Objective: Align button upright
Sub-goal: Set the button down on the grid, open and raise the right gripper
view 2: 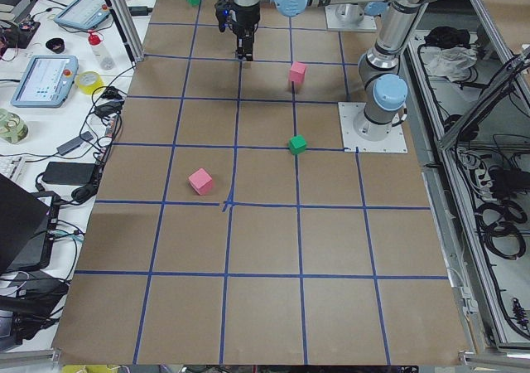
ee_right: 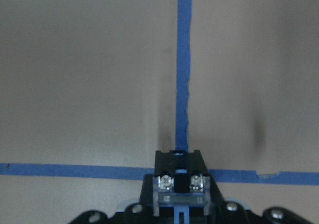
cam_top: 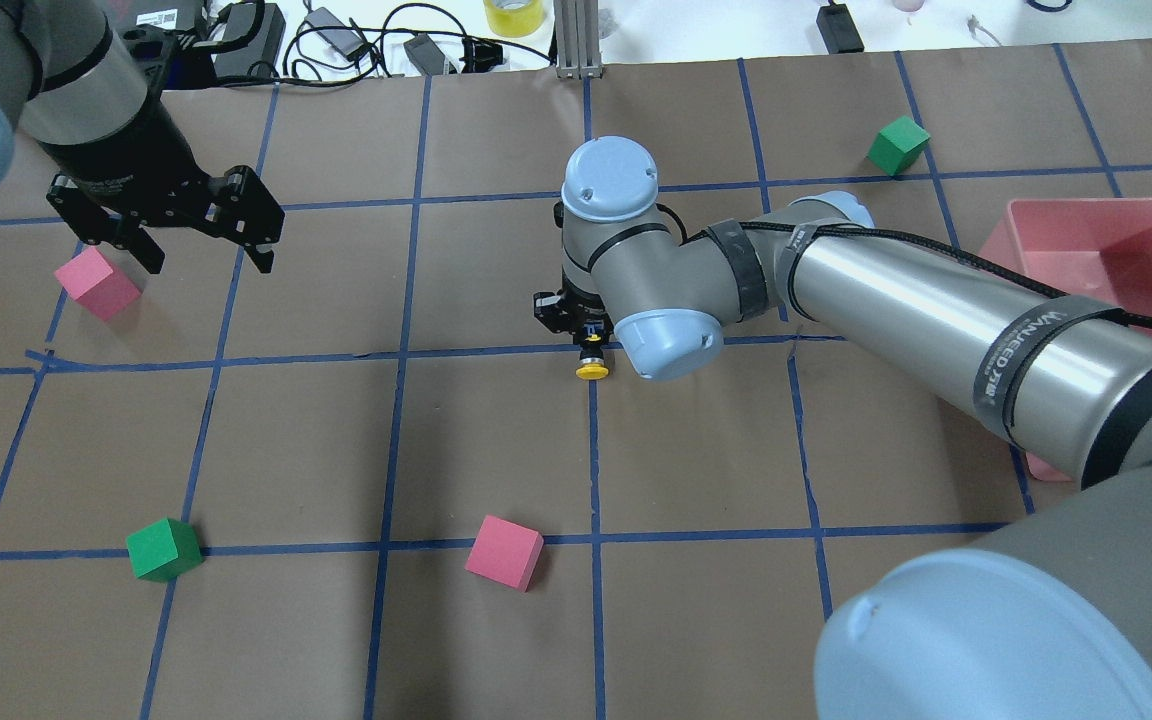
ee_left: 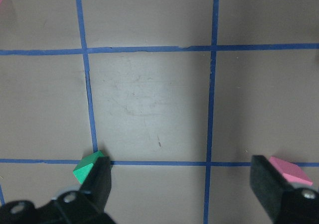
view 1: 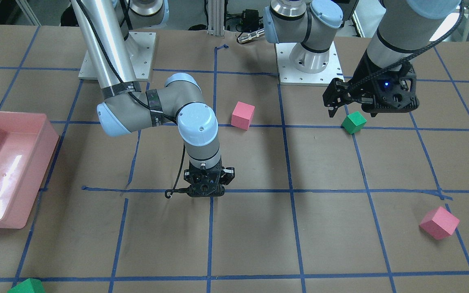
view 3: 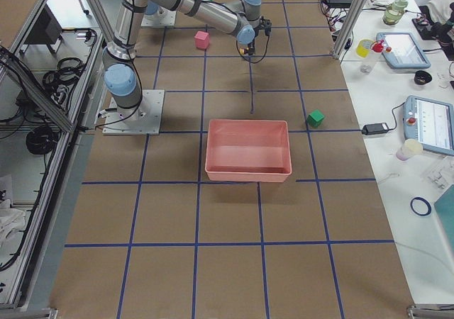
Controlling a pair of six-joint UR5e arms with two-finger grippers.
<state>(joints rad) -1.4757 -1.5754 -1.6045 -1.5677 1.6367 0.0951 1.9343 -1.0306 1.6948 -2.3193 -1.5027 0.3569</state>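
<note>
The button shows in the overhead view as a round yellow cap [cam_top: 592, 370] sticking out under my right gripper [cam_top: 584, 342], low over the table's middle where two blue tape lines cross. In the right wrist view its black body with two silvery screws [ee_right: 179, 176] sits between the closed fingers. In the front-facing view the right gripper [view 1: 205, 193] hides the button. My left gripper [cam_top: 208, 262] is open and empty, raised above the table far from the button; it also shows in the front-facing view [view 1: 332, 110] and its two spread fingers [ee_left: 99, 176] in the left wrist view.
A pink cube [cam_top: 96, 283] and a green cube [cam_top: 164, 549] lie on the left arm's side. Another pink cube [cam_top: 504, 552] lies near the robot, and a second green cube [cam_top: 898, 145] lies far right. A pink bin [cam_top: 1096, 215] stands at the right.
</note>
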